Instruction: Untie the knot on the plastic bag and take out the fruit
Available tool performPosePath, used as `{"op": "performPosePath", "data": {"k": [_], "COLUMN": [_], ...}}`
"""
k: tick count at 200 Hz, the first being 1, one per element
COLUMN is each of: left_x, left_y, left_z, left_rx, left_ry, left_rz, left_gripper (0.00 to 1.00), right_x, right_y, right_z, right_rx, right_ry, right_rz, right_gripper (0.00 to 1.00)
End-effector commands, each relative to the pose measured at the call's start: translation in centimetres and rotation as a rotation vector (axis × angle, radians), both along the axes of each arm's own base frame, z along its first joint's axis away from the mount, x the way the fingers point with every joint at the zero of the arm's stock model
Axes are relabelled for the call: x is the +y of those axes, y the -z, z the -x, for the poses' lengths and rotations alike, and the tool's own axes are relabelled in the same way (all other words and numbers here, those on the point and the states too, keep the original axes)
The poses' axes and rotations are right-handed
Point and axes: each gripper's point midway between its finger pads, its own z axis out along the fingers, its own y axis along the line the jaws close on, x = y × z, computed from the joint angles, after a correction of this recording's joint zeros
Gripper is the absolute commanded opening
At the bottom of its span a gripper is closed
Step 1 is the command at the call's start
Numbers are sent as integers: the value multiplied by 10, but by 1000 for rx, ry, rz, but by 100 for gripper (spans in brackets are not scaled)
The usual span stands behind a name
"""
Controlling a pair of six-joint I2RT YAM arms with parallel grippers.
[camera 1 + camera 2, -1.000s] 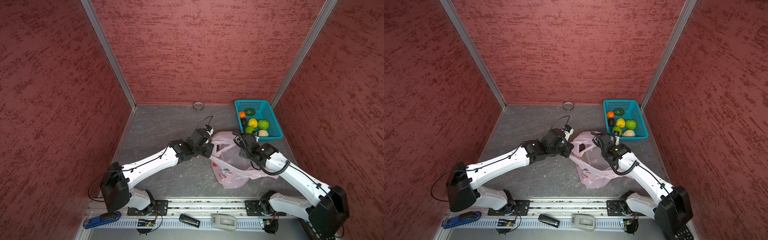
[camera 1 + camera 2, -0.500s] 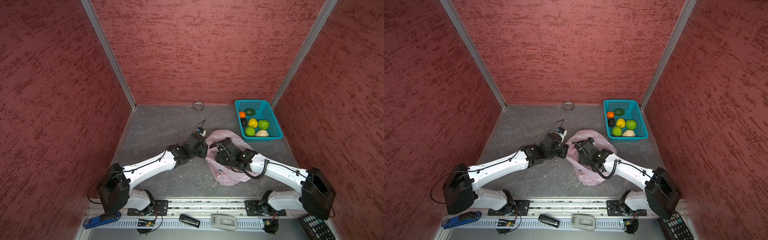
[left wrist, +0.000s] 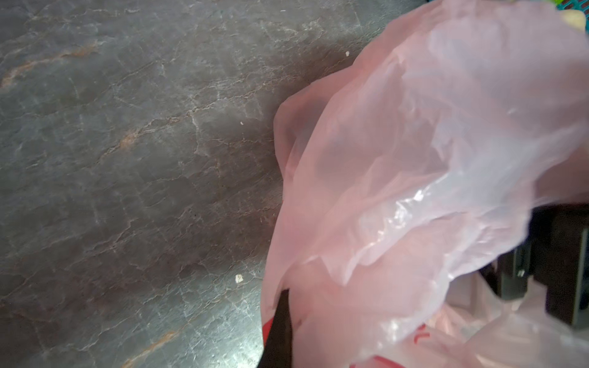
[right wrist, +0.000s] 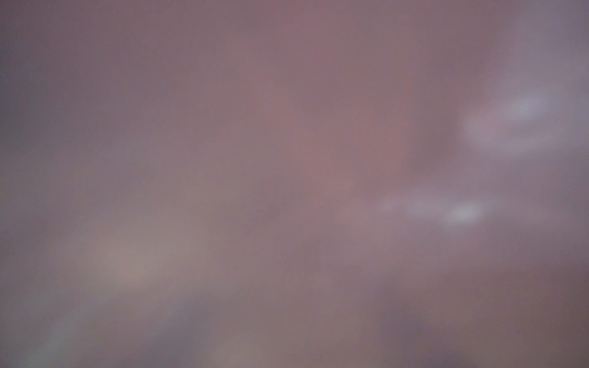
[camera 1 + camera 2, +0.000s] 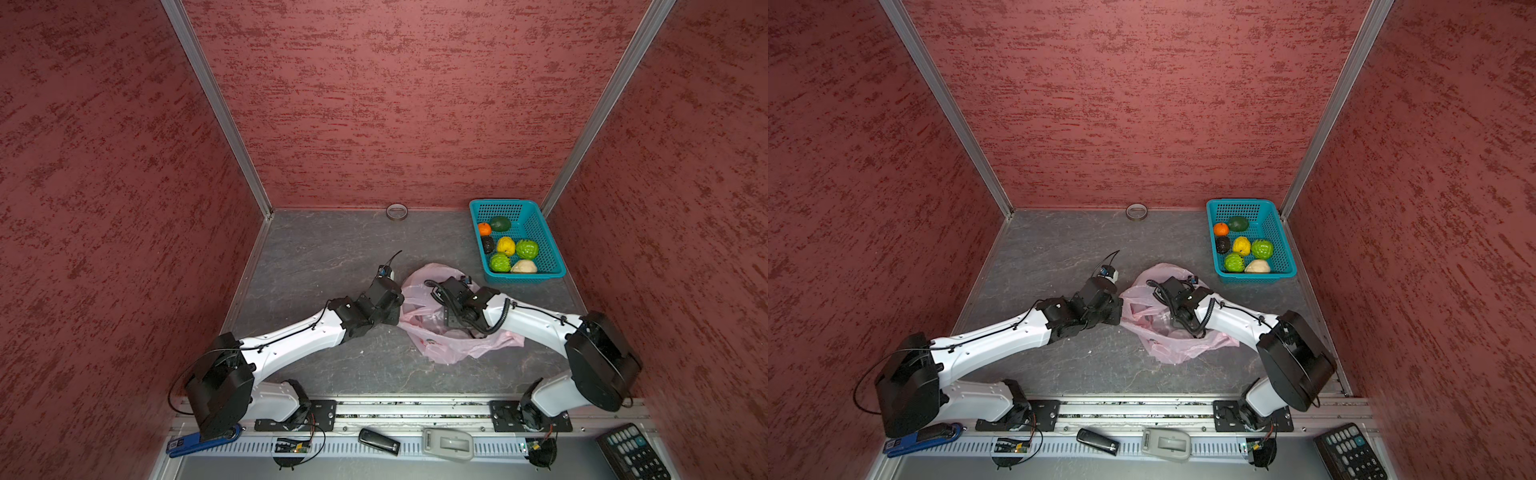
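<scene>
The pale pink plastic bag lies crumpled on the grey floor with its mouth spread open. My left gripper is shut on the bag's left rim. In the left wrist view one black finger shows with the plastic bag draped over it. My right gripper reaches down into the bag's mouth, its jaws hidden by plastic. The right wrist view shows only the blurred pink plastic bag. The knot is out of view. Several fruit lie in the teal basket.
The basket stands at the back right against the red wall. A tape ring lies at the back wall. On the front rail lie a blue tool, a black remote, a grey device and a keypad.
My right arm has swung from the basket side of the bag to the left and down, and its gripper has gone into the bag's mouth. The left gripper still holds the rim.
</scene>
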Motion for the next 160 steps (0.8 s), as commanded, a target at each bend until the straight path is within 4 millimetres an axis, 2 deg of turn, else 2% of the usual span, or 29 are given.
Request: {"op": "performPosePath", "data": {"k": [1, 24, 36, 53, 65, 78, 82, 89, 96, 102, 114, 139, 155, 160], "left_x": [4, -2, -5, -7, -10, -16, -18, -23, -26, -27, -26, -24, -29, -30], "left_y": [-17, -21, -15, -2, 4, 1, -1, -8, -13, -19, -32, -72, -86, -84], "left_z": [-4, 1, 7, 15, 18, 17, 17, 16, 16, 15, 11, 0, -10, -12], "left_rx": [-26, 19, 58, 103, 121, 128, 128, 121, 117, 113, 90, -26, -79, -76], "left_ry": [-38, -24, -11, 3, 26, 54, 69, 93, 114, 125, 137, 167, 205, 217], "left_rz": [35, 72, 83, 92, 99, 100, 101, 107, 106, 103, 98, 83, 44, 21], "left_gripper": [0, 0, 0, 0, 0, 0, 5, 19, 42, 58, 77, 100, 99, 99], "right_x": [-53, -91, -95, -74, -52, -27, -20, -8, 1, 7, 13, 22, 23, 23], "right_y": [-19, -43, -60, -78, -79, -77, -77, -75, -74, -72, -68, -62, -62, -70], "right_z": [-22, -43, -55, -71, -74, -72, -71, -67, -64, -60, -54, -48, -48, -48], "right_rx": [-50, -111, -165, -245, -268, -271, -272, -273, -267, -263, -249, -238, -238, -261], "right_ry": [88, 155, 156, 103, 43, -17, -34, -62, -84, -93, -102, -123, -133, -134], "right_rz": [179, 257, 258, 168, 118, 65, 52, 34, 16, 4, -7, -27, -24, -38], "right_gripper": [83, 83, 83, 82, 82, 82, 82, 82, 82, 82, 82, 82, 82, 82]}}
